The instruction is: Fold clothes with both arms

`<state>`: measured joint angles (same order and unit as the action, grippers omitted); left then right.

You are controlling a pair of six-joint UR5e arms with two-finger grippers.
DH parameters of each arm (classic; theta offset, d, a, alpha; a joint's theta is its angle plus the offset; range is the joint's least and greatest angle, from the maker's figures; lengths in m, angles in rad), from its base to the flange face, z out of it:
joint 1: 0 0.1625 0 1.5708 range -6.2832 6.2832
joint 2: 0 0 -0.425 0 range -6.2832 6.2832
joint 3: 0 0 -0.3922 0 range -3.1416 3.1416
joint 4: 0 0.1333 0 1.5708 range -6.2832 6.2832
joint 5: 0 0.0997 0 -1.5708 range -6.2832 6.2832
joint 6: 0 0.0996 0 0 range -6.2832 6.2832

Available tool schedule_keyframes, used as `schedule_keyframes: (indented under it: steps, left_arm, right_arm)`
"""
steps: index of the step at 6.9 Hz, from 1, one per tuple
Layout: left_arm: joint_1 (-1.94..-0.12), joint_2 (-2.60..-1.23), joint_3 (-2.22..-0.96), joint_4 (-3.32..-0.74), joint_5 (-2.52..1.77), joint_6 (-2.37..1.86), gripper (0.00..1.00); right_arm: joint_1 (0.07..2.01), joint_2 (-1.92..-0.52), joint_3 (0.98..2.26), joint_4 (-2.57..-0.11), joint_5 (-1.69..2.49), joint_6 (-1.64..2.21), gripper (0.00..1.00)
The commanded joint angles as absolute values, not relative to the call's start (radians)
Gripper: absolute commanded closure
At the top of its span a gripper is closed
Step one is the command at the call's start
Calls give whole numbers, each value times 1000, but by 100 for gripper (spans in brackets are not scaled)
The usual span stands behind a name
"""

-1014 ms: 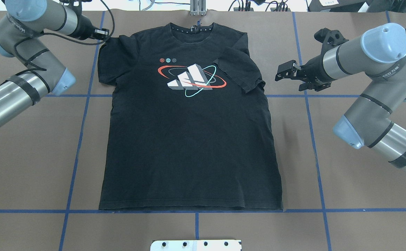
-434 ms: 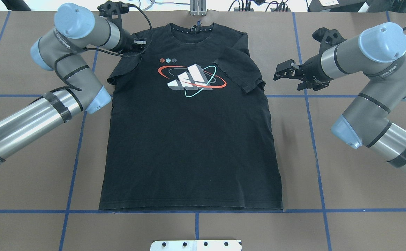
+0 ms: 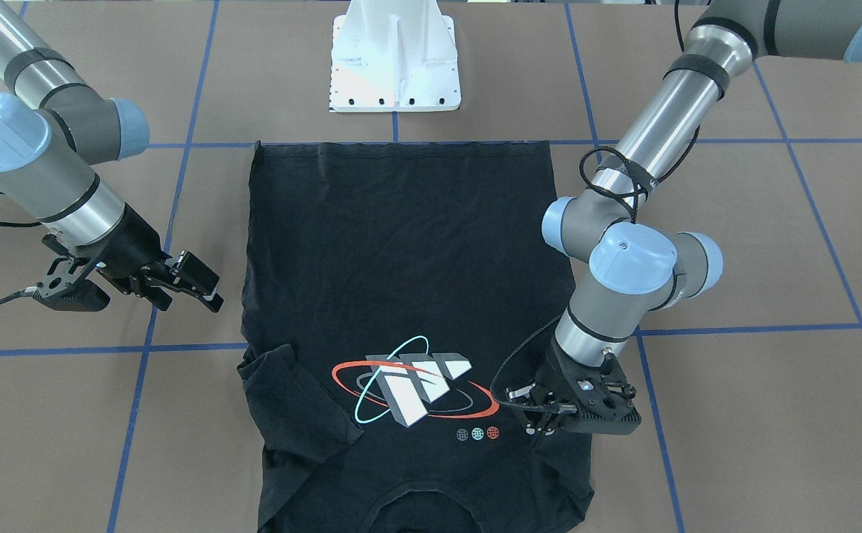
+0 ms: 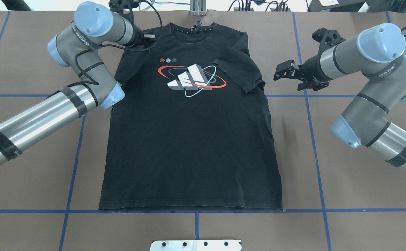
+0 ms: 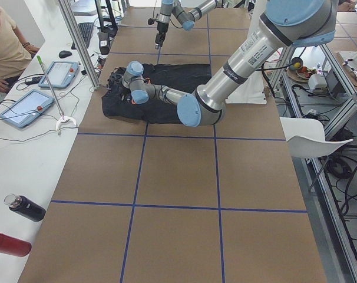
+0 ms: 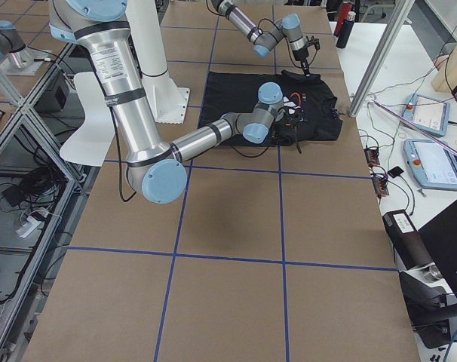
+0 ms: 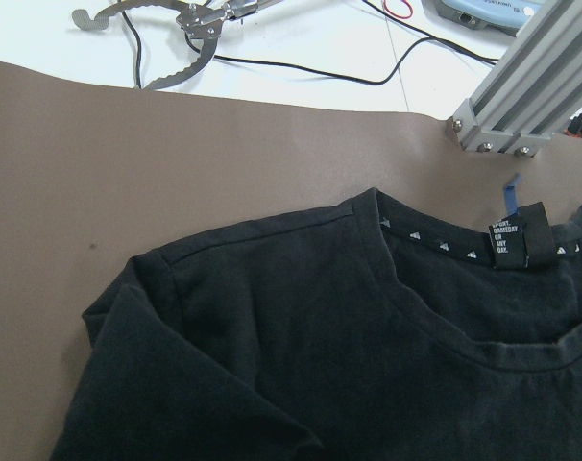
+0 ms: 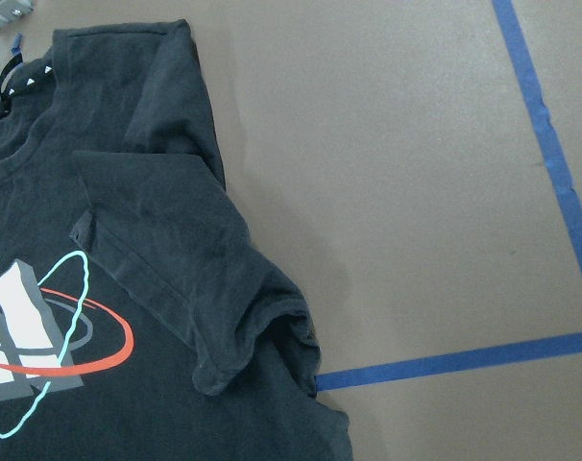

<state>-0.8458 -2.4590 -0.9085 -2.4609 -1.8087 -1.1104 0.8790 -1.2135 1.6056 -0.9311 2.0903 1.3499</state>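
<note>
On the brown table [image 4: 328, 167], dead centre, flat and logo-up: black T-shirt [image 4: 189, 146], collar at 12 o'clock from overhead. Over its 11 o'clock shoulder, left gripper [image 3: 540, 427], perhaps pinching cloth; cannot tell. At 3 o'clock, apart from the folded-in sleeve [image 4: 239, 71], right gripper [image 4: 279, 72], fingers spread.

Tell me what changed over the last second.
The left pincer swept inward, dragging the T-shirt's left sleeve in toward the collar, so it seems to be gripping it. The right pincer stayed open beside the already folded right sleeve. The rest of the T-shirt did not shift.
</note>
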Motion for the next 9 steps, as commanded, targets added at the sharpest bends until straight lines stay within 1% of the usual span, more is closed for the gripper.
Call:
schedule_keyframes:
  steps: [1, 2, 3, 4, 5, 6, 7, 8, 9]
  left_arm:
    - [-835, -2487, -894, -2462, -1796, -1149, 100]
    - [-806, -2487, -891, -2464, -1725, -1152, 89]
    - [-802, -2487, -893, -2464, -1720, -1154, 31]
    - [-801, -2485, -922, -2464, -1723, -1170, 1]
    - [-801, -2473, -987, -2462, -1727, -1205, 1]
    - [-801, -2414, -1087, -2462, -1773, -1219, 1]
    - [-799, -2305, -1241, -2461, -1839, -1248, 1]
    - [-799, -2198, -1400, -2450, -1897, -1267, 1]
    - [-798, -2133, -1476, -2450, -1904, -1320, 1]
  right_arm:
    - [879, -1215, 1605, -931, 2088, 1350, 1]
    - [879, -1213, 1600, -931, 2088, 1350, 1]
    - [879, -1213, 1597, -931, 2088, 1350, 1]
    - [879, -1213, 1598, -931, 2088, 1354, 1]
    - [879, -1212, 1601, -931, 2088, 1362, 1]
    - [882, -1215, 1623, -934, 2091, 1374, 1]
    - [881, -1232, 1653, -939, 2088, 1491, 1]
    - [830, -1258, 1720, -1025, 2073, 1644, 1]
    - [730, -1382, 1871, -1072, 1954, 1728, 1]
